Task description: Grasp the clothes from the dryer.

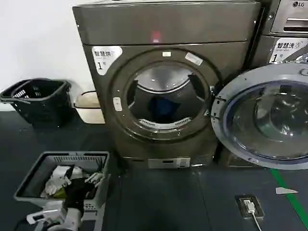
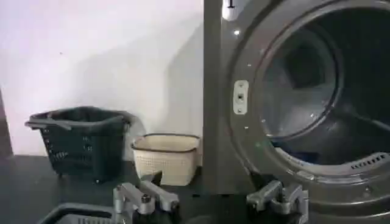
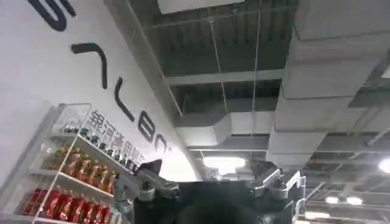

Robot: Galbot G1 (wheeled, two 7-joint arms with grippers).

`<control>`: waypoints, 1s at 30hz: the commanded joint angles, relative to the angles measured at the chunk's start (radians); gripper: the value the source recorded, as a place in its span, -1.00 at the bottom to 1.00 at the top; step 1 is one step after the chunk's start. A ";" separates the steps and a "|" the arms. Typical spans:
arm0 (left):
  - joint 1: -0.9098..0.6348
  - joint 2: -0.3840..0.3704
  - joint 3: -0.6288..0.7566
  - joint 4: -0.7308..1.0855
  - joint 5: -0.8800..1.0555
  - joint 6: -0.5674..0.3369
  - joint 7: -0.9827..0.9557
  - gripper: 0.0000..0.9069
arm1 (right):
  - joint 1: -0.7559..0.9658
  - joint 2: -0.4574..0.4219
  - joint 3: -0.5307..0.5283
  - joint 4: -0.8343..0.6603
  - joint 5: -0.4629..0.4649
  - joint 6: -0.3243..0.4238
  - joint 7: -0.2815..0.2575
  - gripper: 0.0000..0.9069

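Right, dryer: big bronze-grey front-loading dryer (image 1: 166,86), glass door (image 1: 264,115) swung wide.
Clothes: small dark blue fabric bundle (image 1: 163,108), low in the drum's back.
Left gripper (image 2: 210,201): spread, facing the dryer's left front edge.
Right gripper (image 3: 210,189): spread, pointing at the ceiling.
Advice: probably enter centred, clear the rim, pinch deep.

The clothes (image 1: 162,109) sit deep in the dryer (image 1: 166,82) drum, shadowed but visible. The door (image 1: 267,118) and the left tool (image 1: 45,216) are cropped by the head view's edges.
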 commanded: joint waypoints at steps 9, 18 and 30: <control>0.005 0.002 0.000 -0.007 -0.001 0.000 0.001 1.00 | 0.004 0.002 -0.009 0.002 0.033 0.022 0.014 1.00; 0.010 0.005 -0.002 -0.014 -0.002 0.000 0.002 1.00 | 0.010 0.003 -0.012 0.008 0.037 0.021 0.008 1.00; 0.005 0.007 -0.011 -0.009 -0.008 0.001 0.004 1.00 | 0.014 0.008 -0.008 0.007 0.038 0.021 0.000 1.00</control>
